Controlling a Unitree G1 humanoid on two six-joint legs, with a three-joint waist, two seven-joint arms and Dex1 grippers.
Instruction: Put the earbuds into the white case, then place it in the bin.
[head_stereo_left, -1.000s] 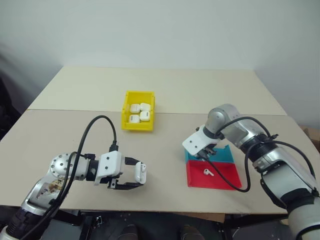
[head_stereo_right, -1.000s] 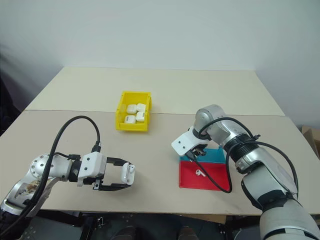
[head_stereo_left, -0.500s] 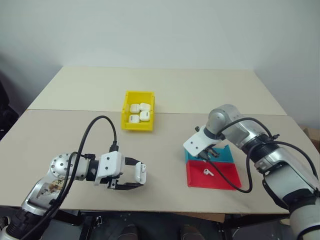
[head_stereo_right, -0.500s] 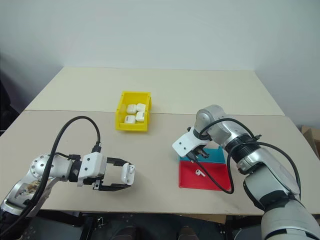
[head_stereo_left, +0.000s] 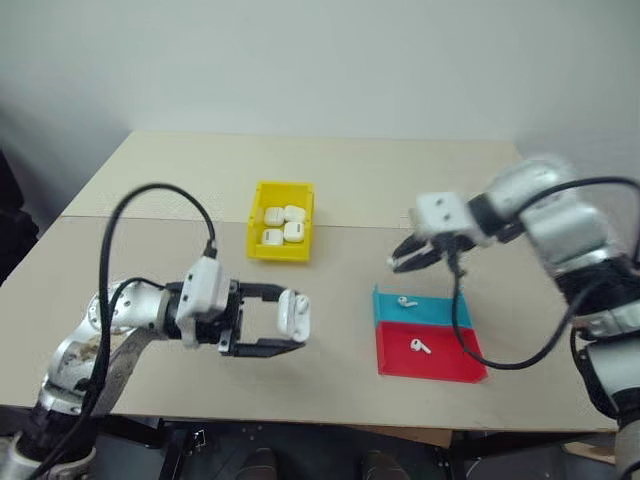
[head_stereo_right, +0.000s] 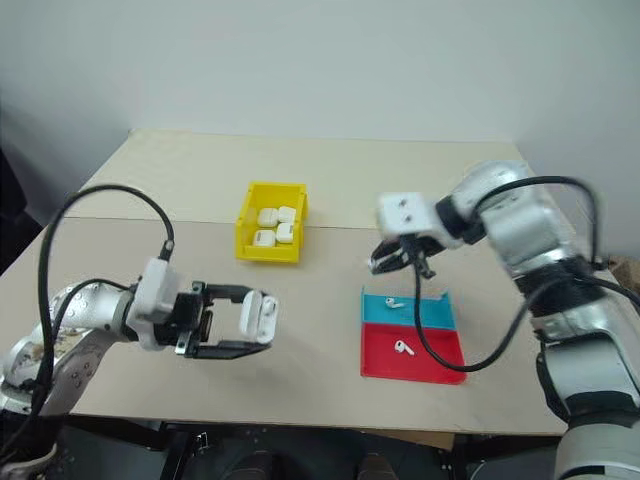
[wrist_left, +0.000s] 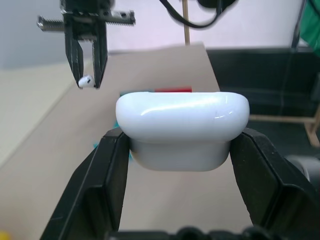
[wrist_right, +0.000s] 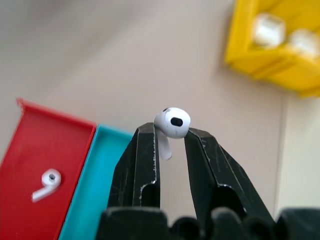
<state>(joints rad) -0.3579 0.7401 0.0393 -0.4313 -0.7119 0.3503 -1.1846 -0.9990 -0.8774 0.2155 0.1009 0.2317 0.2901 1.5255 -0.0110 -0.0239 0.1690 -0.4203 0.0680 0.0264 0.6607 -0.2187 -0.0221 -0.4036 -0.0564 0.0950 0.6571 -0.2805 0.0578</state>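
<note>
Between the fingers of our right claw sits one earbud, pinched by its bulb at the tips with the stem hanging free between them. Our left claw is clenched on the white case, held level above the table with its rounded end toward the right claw.

To do this step well, we judge the earbud should come stem-first over the case's well, and the case lid must be open; we cannot tell whether it is. A light pinch and a slow, straight descent would keep the tiny bud from twisting out.

Below the right claw lie a blue tray and a red tray, each holding another earbud. Beyond the left claw stands the yellow bin, with several like cases inside.

Our table is pale beige, set against a plain light wall.
</note>
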